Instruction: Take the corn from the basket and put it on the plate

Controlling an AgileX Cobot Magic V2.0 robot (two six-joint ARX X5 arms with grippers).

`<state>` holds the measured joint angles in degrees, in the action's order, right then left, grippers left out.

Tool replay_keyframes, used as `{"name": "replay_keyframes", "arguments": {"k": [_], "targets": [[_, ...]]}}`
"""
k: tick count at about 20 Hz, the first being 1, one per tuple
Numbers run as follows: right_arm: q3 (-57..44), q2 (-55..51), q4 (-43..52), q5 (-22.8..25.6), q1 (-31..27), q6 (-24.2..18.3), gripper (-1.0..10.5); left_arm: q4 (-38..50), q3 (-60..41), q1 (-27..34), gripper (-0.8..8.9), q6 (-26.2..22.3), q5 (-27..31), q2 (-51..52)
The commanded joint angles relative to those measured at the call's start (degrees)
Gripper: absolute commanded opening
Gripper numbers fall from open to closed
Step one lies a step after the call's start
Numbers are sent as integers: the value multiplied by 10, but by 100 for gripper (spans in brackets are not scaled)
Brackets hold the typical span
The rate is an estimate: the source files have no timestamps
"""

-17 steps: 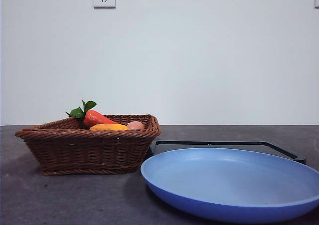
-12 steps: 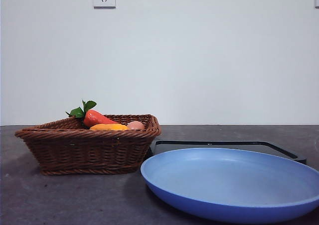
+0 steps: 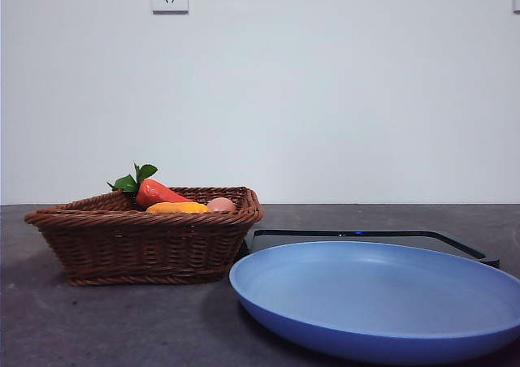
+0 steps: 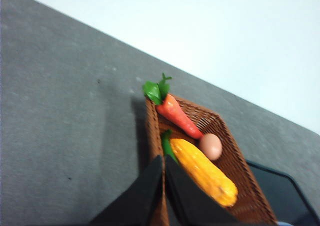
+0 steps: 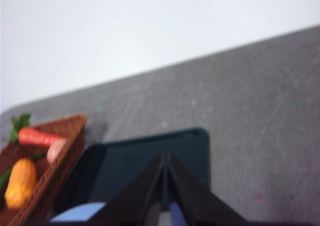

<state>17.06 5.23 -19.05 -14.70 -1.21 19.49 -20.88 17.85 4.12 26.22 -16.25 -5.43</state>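
Yellow corn (image 4: 204, 172) lies well away from the closed left fingers (image 4: 150, 183).

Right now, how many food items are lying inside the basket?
4, all in the basket: the corn along one side, the carrot toward one end, the egg-like ball between them, a green pepper-like item beside the corn. More may be hidden underneath.

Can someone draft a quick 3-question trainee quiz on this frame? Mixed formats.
1. True or false: the bumpy yellow-orange corn cob already lies on the round blue plate.
2. Multiple choice: what shares the brown woven wicker basket with the corn? A) only a red-orange carrot B) a red-orange carrot, a small pinkish-tan egg and a green pepper-like item C) nothing
3. Fill in: behind the plate lies a flat black rectangular ____.

Key: 1 false, it is in the basket; 2 B; 3 tray. Left gripper and right gripper are both shut, holding nothing.
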Motion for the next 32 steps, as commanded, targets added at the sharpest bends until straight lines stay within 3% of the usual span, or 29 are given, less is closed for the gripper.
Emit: {"name": "replay_keyframes", "arguments": {"k": [1,15,24,26,28,29,32], "targets": [[47,33,-32,-15,0,-38,2,-20,46,2,7,-30,-22,-29],[252,249,-278,-117,3,-216,2,-188,195,-5,6,-154,-167,-206],[264,315,-289,-123,38,-216,2,-204,201,-19,29,-162,-172,-227],[264,323,-289,-123,38,-214,65,-200,201,-19,152,-161,-172,-227],[264,335,-282,-123,38,-195,234,-200,201,-19,321,-161,-172,-227],[264,342,-275,-123,38,-184,283,-199,201,-19,358,-161,-172,-227],[265,379,-255,-126,38,-172,286,-198,201,-19,365,-161,-172,-227]]}}
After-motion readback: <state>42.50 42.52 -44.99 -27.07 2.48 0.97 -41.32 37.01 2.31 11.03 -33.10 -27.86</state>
